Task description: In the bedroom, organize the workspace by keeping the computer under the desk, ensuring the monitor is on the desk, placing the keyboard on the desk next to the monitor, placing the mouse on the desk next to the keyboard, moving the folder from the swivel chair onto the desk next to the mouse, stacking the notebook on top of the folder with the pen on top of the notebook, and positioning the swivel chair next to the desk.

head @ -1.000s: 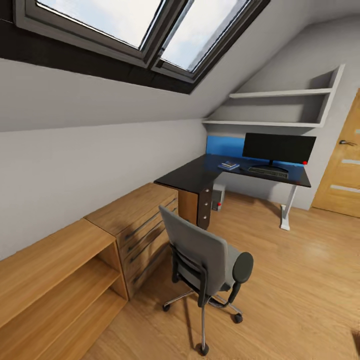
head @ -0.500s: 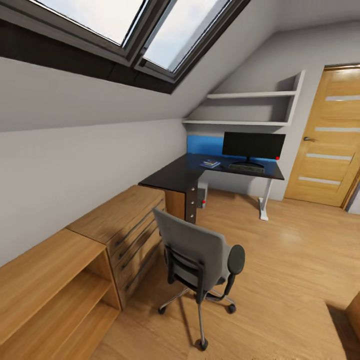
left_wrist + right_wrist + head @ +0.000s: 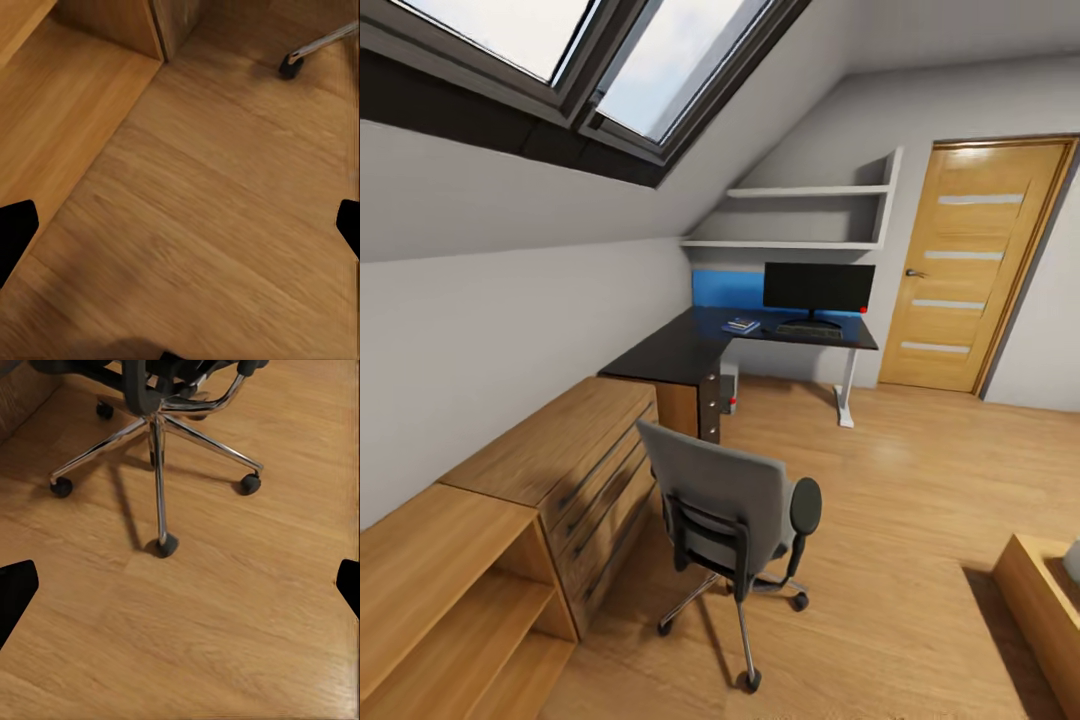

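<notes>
The grey swivel chair point(image 3: 725, 500) stands on the wood floor with its back to me, a good way short of the black L-shaped desk point(image 3: 665, 352). Against the blue back panel of the desk stands the monitor point(image 3: 818, 287), and the dark keyboard point(image 3: 808, 330) lies in front of it. Left of the keyboard lies a small blue and grey stack point(image 3: 741, 325), too small to tell apart. Under the desk sits the computer point(image 3: 728, 390) with its red light. My left gripper point(image 3: 180, 229) is open over bare floor. My right gripper point(image 3: 180, 585) is open above the chair's metal base point(image 3: 157, 427).
A low light-wood shelf and drawer unit point(image 3: 550, 470) runs along the left wall, also seen as the wood unit point(image 3: 75, 90). A wooden door point(image 3: 970, 265) stands at the back right. White wall shelves point(image 3: 800, 215) hang over the desk. A wooden edge point(image 3: 1045, 600) shows at the lower right.
The whole picture has slid left, so the camera has turned right. The door has come fully into view. None of the things has moved.
</notes>
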Robot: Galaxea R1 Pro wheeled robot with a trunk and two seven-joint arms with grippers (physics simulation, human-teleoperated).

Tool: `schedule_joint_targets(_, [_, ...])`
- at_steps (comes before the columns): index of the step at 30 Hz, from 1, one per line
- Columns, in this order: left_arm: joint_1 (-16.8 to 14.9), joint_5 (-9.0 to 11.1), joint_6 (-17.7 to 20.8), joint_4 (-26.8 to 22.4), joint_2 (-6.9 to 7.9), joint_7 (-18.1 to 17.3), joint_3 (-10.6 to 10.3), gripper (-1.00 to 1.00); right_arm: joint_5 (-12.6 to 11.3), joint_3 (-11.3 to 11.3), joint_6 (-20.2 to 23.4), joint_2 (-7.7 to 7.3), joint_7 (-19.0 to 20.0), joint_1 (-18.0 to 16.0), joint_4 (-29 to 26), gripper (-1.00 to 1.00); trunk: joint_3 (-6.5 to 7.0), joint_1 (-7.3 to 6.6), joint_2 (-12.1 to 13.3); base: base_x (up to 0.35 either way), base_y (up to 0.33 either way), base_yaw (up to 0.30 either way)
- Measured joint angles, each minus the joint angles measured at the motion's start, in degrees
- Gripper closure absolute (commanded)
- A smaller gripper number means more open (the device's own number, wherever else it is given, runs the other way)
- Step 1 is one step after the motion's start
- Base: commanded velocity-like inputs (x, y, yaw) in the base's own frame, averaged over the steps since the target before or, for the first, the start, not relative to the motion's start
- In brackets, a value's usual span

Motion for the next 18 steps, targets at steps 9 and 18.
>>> schedule_joint_targets(9, [0.0, 0.0, 0.0, 0.0, -0.04, 0.0, -0.1, -1.0, 0.0, 0.0, 0.0, 0.0, 0.0, 0.0, 0.0, -1.0, 0.0, 0.0, 0.0, 0.0, 0.006, -0.3])
schedule_joint_targets(18, [0.0, 0.0, 0.0, 0.0, 0.0, 0.0, 0.0, -1.0, 0.0, 0.0, 0.0, 0.0, 0.0, 0.0, 0.0, -1.0, 0.0, 0.0, 0.0, 0.003, 0.09, -0.3])
